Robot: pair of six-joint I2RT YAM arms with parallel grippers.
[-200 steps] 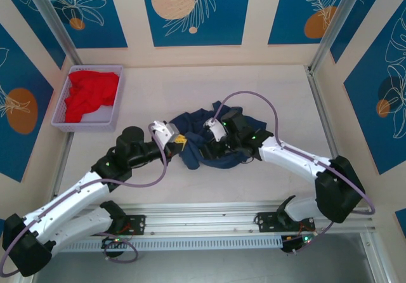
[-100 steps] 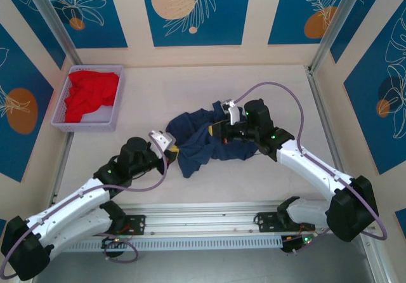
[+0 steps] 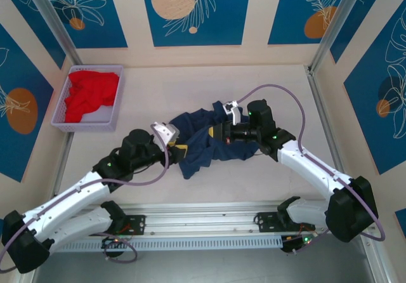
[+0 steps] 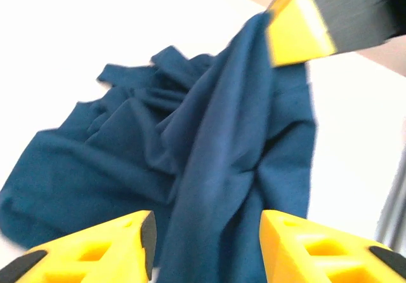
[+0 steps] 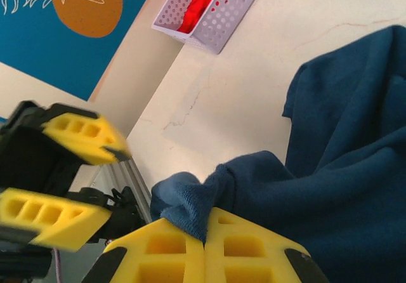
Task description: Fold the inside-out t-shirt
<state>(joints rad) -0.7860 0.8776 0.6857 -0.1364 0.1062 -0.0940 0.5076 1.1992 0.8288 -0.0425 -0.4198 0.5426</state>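
While the inside-out t-shirt (image 3: 200, 151) lies crumpled near the middle of the surface (image 3: 158, 92), the right hand (image 3: 212, 131) pinches a fold of it. Seen from the right wrist, its yellow fingers (image 5: 254, 248) are pressed together on a bunched edge of navy cloth. The rest of the fabric drapes away to the right.

The left hand (image 3: 179, 148) sits at the shirt's near-left edge, its fingers spread apart and gripping nothing. From its own wrist camera the two yellow fingertips (image 4: 120, 242) frame the rumpled cloth beyond them. A ridge of fabric runs up toward the right hand's yellow tip at the upper right of that view.

At the far left of the surface, a lilac perforated basket (image 3: 58, 113) holds a red garment (image 3: 89, 94), well apart from the shirt.
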